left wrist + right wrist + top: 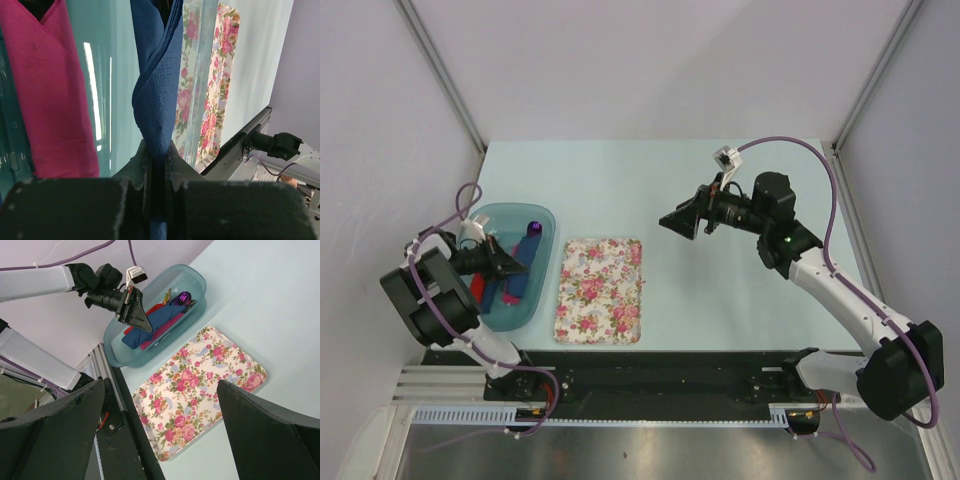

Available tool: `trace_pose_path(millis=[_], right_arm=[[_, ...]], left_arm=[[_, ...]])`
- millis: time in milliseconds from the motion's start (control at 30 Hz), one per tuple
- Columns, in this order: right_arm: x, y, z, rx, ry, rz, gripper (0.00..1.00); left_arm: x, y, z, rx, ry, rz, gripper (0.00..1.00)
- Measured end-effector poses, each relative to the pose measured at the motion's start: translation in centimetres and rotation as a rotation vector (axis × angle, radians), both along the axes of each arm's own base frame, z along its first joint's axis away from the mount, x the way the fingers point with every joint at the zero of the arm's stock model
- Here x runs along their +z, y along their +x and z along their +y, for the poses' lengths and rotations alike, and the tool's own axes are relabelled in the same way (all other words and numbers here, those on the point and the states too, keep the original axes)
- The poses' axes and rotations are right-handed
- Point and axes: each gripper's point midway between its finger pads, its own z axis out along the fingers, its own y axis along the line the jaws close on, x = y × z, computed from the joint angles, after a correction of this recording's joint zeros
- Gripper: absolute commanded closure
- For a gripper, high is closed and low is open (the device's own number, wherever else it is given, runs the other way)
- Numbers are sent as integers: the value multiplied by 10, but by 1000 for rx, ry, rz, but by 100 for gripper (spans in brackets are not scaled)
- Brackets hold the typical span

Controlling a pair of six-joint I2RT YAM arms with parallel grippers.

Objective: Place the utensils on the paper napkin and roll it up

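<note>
The left gripper (157, 152), jaws almost closed, pinches a twisted fold of the navy napkin (160, 100) inside the teal bin (545, 215) at the near left of the table (720, 300). A pink sheet (55, 100) sits just beside the napkin. Toward the bin's far end lie the purple spoon (183, 296) and the gold utensil (167, 294). The floral mat (600, 290) lies flat just right of the bin. The right gripper (677, 221), jaws spread wide and holding nothing, hovers above the table beyond the mat.

Twisted navy paper napkin (157, 100) and purple spoon (184, 296) sit in teal tub (200, 280).
</note>
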Motion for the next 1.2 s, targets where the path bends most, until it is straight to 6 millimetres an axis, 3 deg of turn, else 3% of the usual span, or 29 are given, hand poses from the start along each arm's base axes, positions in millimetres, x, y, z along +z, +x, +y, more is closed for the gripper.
trace_pose_path(millis=[300,567,967,1200], right_arm=[[-5,1,0,5,-7,14,0],[-11,3,1,9,-14,31,0],[-17,4,2,21,-22,51,0],[-18,3,2,29,-22,55,0]], left_arm=[[-4,7,8,-4,5,-2,100],[-5,12,28,20,16,-3,100],[-36,9,59,65,7,85,100],[-43,8,62,73,-4,105,100]])
